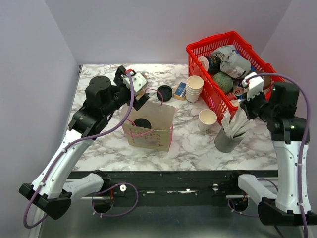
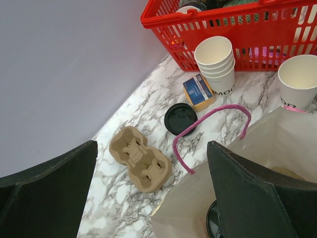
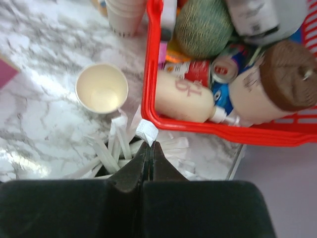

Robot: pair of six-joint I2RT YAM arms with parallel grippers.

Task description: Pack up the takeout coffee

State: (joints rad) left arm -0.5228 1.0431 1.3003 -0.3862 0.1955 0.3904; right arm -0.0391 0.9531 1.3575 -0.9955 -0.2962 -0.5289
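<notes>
Though cluttered, marble table [image 1: 193, 144] between lilac walls [image 1: 148, 29]; left gripper [image 2: 152, 148] wide, right gripper [image 3: 148, 148] tight on white wrapper [image 3: 147, 132].

Dark capital letters are being shown on the lowest cup of the stack of nested white cups [image 2: 216, 62], in the upper right of the left wrist view: "MOC" is being read there, the rest being carried out of sight round the curve. A few dark letters are being shown low on the single white cup [image 2: 298, 79] at the right edge, too cut off to be read. White print is being carried by the blue and orange packet [image 2: 198, 92], too small to be read. Red lettering is being shown on the cream bottle [image 3: 181, 96] in the right wrist view, blurred and unreadable.
</notes>
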